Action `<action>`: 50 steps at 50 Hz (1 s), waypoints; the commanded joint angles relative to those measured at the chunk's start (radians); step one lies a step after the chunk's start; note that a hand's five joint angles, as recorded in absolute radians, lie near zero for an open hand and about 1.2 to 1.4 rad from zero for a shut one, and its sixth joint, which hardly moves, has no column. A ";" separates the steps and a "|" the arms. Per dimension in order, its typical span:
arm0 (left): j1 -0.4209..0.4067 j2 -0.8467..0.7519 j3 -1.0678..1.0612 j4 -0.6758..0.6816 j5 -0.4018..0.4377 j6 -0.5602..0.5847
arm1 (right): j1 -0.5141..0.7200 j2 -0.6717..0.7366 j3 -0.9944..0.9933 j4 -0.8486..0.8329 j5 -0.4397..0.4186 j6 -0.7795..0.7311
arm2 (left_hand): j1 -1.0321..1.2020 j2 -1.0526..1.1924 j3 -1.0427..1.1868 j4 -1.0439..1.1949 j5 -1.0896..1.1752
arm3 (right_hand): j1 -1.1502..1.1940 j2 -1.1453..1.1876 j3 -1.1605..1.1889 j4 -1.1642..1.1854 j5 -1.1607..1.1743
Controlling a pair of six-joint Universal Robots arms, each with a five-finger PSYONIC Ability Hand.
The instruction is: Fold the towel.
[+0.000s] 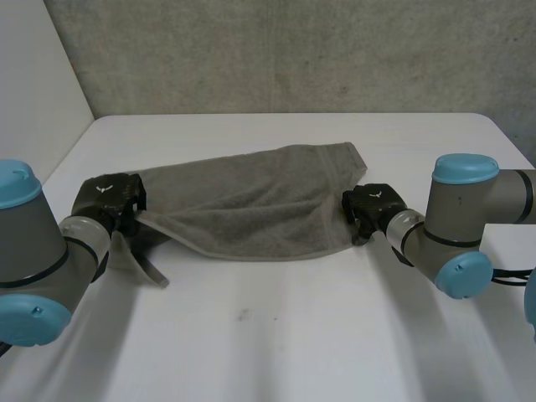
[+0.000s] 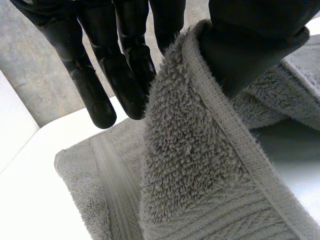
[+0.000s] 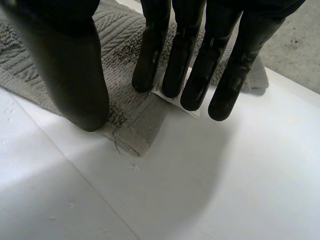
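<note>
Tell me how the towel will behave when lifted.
Likely floppy: the towel drapes below the left hand pinching its edge. Probably not slippery: its looped pile looks grippy. The right hand lies open at a corner, so that end may drag.

The left hand (image 1: pixel 109 199) and right hand (image 1: pixel 374 207) are black, each white-marked, on grey arms (image 1: pixel 456 213) with light-blue caps (image 1: pixel 465 167).

The towel (image 1: pixel 251 201) is plain grey, its looped pile crossed near the end hem by a flatter herringbone band, with a small white label (image 3: pixel 176 102) at one corner. The left hand (image 1: pixel 109 199) and right hand (image 1: pixel 374 205) are black. The tabletop (image 1: pixel 293 335) under the towel is white, and the wall (image 1: pixel 293 50) behind it is mottled grey.
</note>
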 commanded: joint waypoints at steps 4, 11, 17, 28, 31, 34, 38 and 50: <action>-0.002 0.000 -0.001 0.001 0.000 0.000 | 0.000 0.014 -0.041 0.000 0.001 -0.001 | 0.201 0.178 0.180 0.177 0.185 | 0.033 0.032 0.034 0.034 0.048; -0.002 0.000 -0.014 0.003 0.001 0.000 | 0.011 0.041 -0.080 0.003 -0.002 -0.002 | 0.201 0.178 0.180 0.177 0.185 | 0.185 0.184 0.187 0.186 0.201; -0.005 0.000 -0.014 0.003 0.000 0.000 | 0.012 0.059 -0.095 0.007 -0.005 -0.005 | 0.201 0.178 0.180 0.177 0.185 | 0.460 0.460 0.462 0.461 0.476; -0.013 0.002 -0.012 0.003 0.000 0.000 | 0.014 -0.025 -0.124 0.012 -0.005 0.016 | 0.201 0.178 0.180 0.177 0.185 | 0.545 0.545 0.547 0.546 0.561; -0.013 0.003 -0.012 0.003 0.000 0.000 | 0.011 -0.091 -0.130 0.015 -0.010 0.073 | 0.201 0.178 0.180 0.177 0.185 | 0.545 0.545 0.547 0.546 0.561; -0.014 0.009 -0.012 0.001 0.001 0.002 | 0.000 -0.159 -0.130 0.024 -0.033 0.138 | 0.201 0.178 0.180 0.177 0.185 | 0.545 0.545 0.547 0.546 0.561; -0.033 0.025 -0.012 -0.005 0.003 0.003 | -0.015 -0.225 -0.113 0.066 -0.074 0.156 | 0.201 0.178 0.180 0.177 0.185 | 0.545 0.545 0.547 0.546 0.561; -0.106 0.065 -0.037 -0.043 0.006 0.009 | -0.167 -0.514 0.084 0.296 -0.107 -0.048 | 0.201 0.178 0.180 0.177 0.185 | 0.545 0.545 0.547 0.546 0.561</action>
